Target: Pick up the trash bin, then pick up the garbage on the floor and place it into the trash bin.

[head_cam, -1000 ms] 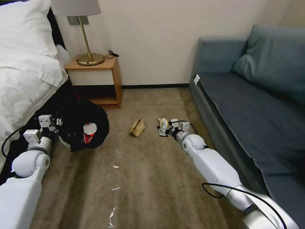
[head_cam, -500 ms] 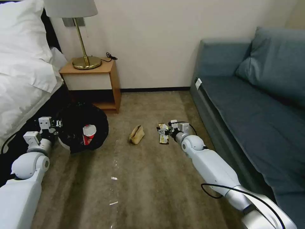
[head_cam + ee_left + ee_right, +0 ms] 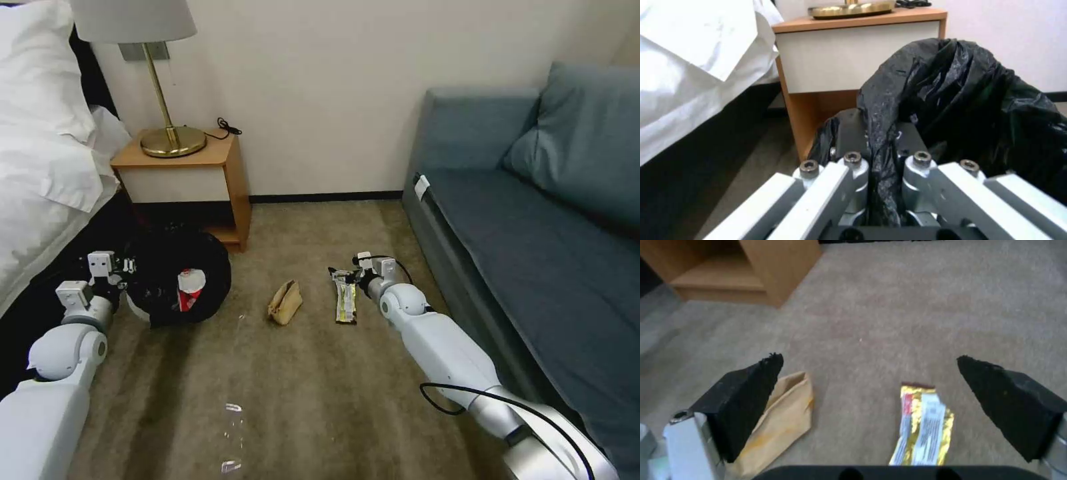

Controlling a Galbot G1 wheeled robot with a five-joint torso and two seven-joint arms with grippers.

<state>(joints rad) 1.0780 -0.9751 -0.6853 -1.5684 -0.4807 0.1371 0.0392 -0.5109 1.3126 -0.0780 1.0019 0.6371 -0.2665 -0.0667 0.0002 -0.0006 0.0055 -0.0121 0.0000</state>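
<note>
We see our left gripper (image 3: 123, 267) at the black-bagged round white bin (image 3: 179, 279); a tan crumpled paper bag (image 3: 285, 302) lies right.

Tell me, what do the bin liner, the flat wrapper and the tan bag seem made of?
Bin liner: thin glossy black plastic, crinkled, with shiny highlights.
Flat wrapper: probably metallised foil film; its gold edges gleam.
Tan bag: likely matte paper, creased and folded.

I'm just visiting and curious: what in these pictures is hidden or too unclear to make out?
- The trash bin: head view, the black bag covers nearly all its white wall.
- Red-and-white wrapper: its lower part is sunk in the bag.
- Tan paper bag: right wrist view, partly behind a black finger.
- Yellow snack wrapper: print unreadable.
</note>
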